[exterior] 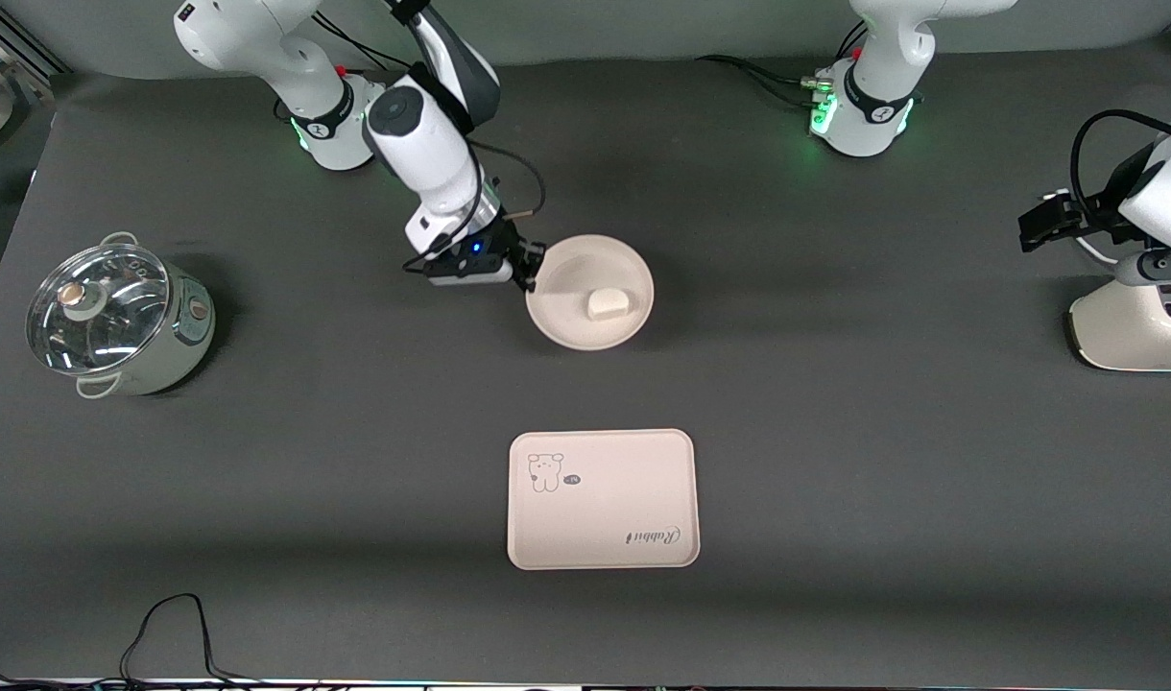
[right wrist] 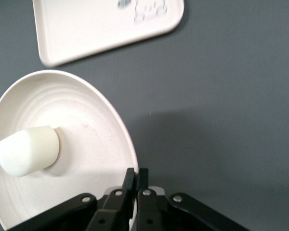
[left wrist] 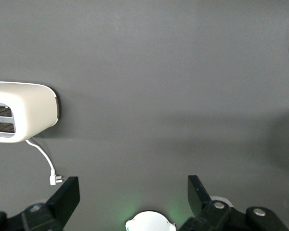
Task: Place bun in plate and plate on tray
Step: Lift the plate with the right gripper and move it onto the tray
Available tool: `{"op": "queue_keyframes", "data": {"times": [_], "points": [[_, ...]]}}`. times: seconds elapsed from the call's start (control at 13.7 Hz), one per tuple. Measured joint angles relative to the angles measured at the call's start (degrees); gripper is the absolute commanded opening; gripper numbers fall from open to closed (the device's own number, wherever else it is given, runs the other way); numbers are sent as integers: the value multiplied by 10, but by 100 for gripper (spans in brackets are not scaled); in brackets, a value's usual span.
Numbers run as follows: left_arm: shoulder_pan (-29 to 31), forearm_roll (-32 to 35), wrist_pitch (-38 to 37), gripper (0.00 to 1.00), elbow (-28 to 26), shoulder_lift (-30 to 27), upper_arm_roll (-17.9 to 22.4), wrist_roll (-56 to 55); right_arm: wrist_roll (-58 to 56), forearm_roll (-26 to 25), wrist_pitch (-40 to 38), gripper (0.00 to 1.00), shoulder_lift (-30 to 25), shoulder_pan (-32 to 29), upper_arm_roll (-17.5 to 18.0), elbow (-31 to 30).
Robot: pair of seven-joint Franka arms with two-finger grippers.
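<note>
1. We see the right gripper (exterior: 531,270) at the rim of the plate (exterior: 557,326), on the edge toward the right arm's end of the table; its fingers (right wrist: 130,180) are pressed together on that rim, pinching it.
2. The bun (exterior: 608,303) lies inside the plate, on the part of the dish away from the pinched edge, apart from the gripper.
3. In the right wrist view the bun (right wrist: 28,150) rests on the plate's (right wrist: 86,125) floor, short of its rim.
4. The tray (exterior: 643,461) lies flat, nearer to the front camera than the plate and well apart from it, with bare dark table (exterior: 835,432) between them.
5. A lidded pot (exterior: 115,317) stands toward the right arm's end of the table and a toaster (exterior: 1137,326) toward the left arm's end, both well apart from plate and tray.
6. The left gripper (left wrist: 130,192) waits over the table near the toaster (left wrist: 21,110), its fingers spread wide on nothing.
</note>
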Motion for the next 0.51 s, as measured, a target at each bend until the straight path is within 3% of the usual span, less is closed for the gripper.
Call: {"op": "queue_keyframes", "data": {"times": [0.22,0.51], "points": [[0,0,0,100,0,0,0,1,-5,0,-12,3,84,-43,-2,111],[0,0,0,100,1,0,0,1,-6,1,-100,3,212,-83,-3,321]]}}
